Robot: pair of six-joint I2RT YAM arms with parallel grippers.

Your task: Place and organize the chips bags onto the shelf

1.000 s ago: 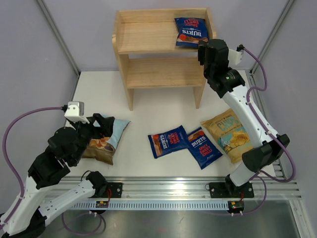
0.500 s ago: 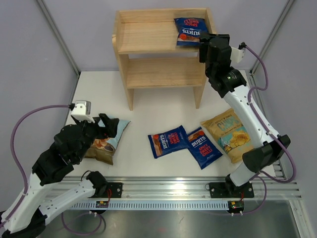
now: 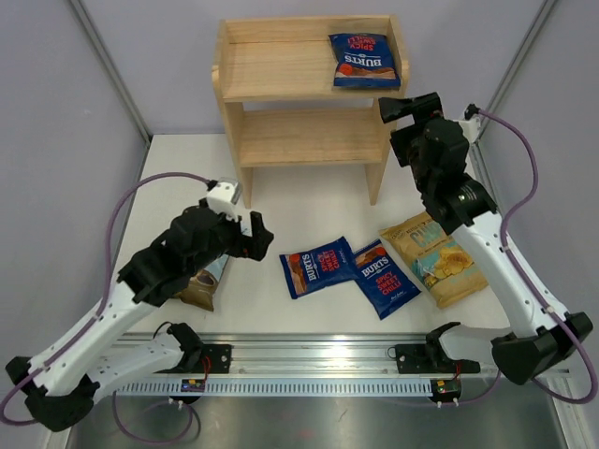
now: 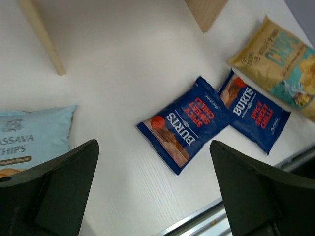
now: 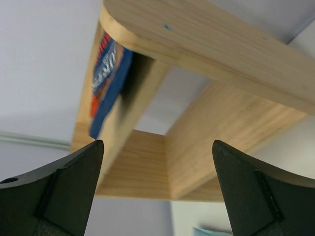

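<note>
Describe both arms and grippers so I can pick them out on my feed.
The left arm and right arm match: white tubular links with bulky black joint housings. The left gripper and right gripper have broad matte-black fingers. A purple cable loops to each wrist, and the left one ends at a small white box. No markings on the arms are legible.

Left arm (image 3: 178,257) low, jaws apart; right arm (image 3: 459,187) raised, jaws apart.
</note>
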